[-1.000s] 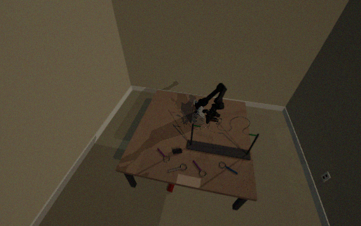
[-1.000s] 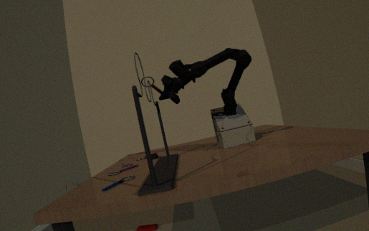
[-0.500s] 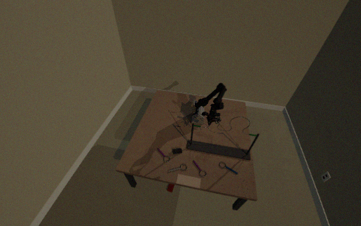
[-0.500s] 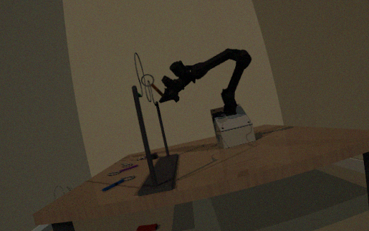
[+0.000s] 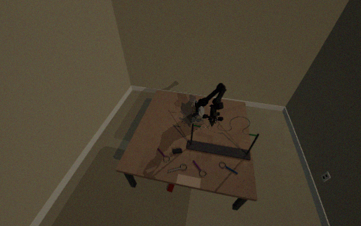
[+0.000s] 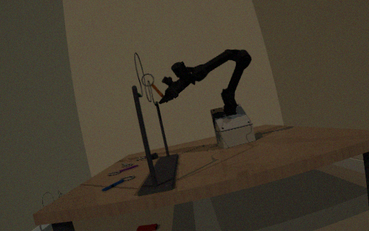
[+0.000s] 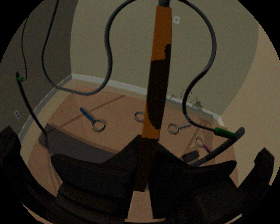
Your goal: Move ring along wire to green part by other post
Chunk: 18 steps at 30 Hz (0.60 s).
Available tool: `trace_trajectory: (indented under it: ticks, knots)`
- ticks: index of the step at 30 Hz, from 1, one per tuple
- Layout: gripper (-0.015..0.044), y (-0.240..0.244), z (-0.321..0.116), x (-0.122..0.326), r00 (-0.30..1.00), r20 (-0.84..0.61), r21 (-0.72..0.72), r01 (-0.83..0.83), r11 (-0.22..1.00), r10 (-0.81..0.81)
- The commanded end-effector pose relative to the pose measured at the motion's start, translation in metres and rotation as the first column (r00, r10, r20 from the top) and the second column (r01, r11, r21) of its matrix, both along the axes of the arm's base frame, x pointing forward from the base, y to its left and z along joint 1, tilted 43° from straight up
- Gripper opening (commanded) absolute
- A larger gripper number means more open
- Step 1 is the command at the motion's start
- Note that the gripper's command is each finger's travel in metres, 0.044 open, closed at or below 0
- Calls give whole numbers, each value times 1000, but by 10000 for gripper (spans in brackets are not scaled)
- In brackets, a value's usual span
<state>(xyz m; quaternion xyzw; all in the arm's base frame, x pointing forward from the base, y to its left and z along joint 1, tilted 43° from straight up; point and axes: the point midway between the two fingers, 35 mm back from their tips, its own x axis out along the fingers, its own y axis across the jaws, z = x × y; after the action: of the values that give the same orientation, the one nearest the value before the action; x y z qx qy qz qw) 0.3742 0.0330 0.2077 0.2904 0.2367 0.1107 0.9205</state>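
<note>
Orange straight-sided handle between dark angular fingers, beneath curving wire.

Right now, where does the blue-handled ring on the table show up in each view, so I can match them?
Top: blue-handled ring, right of center, in the lower part.
Exterior: lower left, near the table's front edge.
Wrist: left of center, about mid-height.
Shared landmark: the dark base plate under the posts, beside it in all three.
</note>
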Motion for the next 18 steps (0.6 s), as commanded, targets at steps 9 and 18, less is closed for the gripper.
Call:
trace_trajectory:
  ticks: [9,18]
  knots:
    - [-150,16,10,-1,1000,-2,289,9,957,-9]
    - [-150,24,20,0,1000,0,454,15,891,-17]
